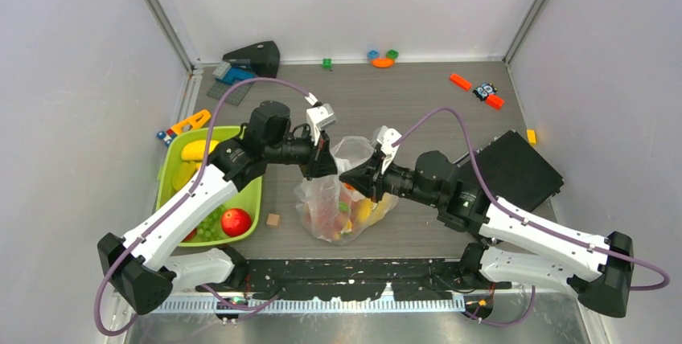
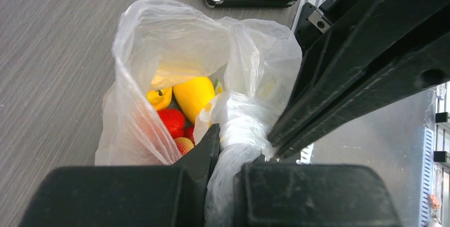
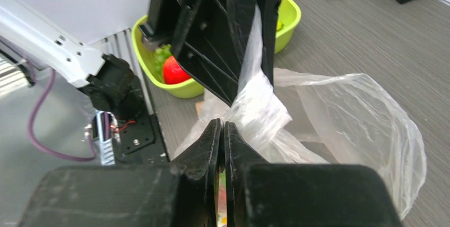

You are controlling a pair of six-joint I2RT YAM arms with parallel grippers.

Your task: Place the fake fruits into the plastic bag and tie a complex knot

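Note:
The plastic bag (image 1: pixel 342 203) stands mid-table with its mouth open. Inside lie fake fruits: yellow ones (image 2: pixel 193 97) and red strawberries (image 2: pixel 172 121). My left gripper (image 2: pixel 233 147) is shut on a twisted bunch of the bag's handle (image 2: pixel 239 126) at the bag's top (image 1: pixel 322 159). My right gripper (image 3: pixel 223 126) is shut on the bag's film (image 3: pixel 260 110) just beside it (image 1: pixel 354 177). I cannot tell whether the bunch is a tied knot. More fruits sit in the lime-green tray (image 1: pixel 165 179): yellow ones (image 1: pixel 197 149), a red apple (image 1: pixel 235 221), green grapes (image 1: pixel 211 227).
A black box (image 1: pixel 515 169) lies right of the bag, behind the right arm. A small tan cube (image 1: pixel 273 219) sits between tray and bag. Toy bricks (image 1: pixel 384 56) and red-orange pieces (image 1: pixel 474 87) lie along the back; a black object (image 1: pixel 253 59) is at back left.

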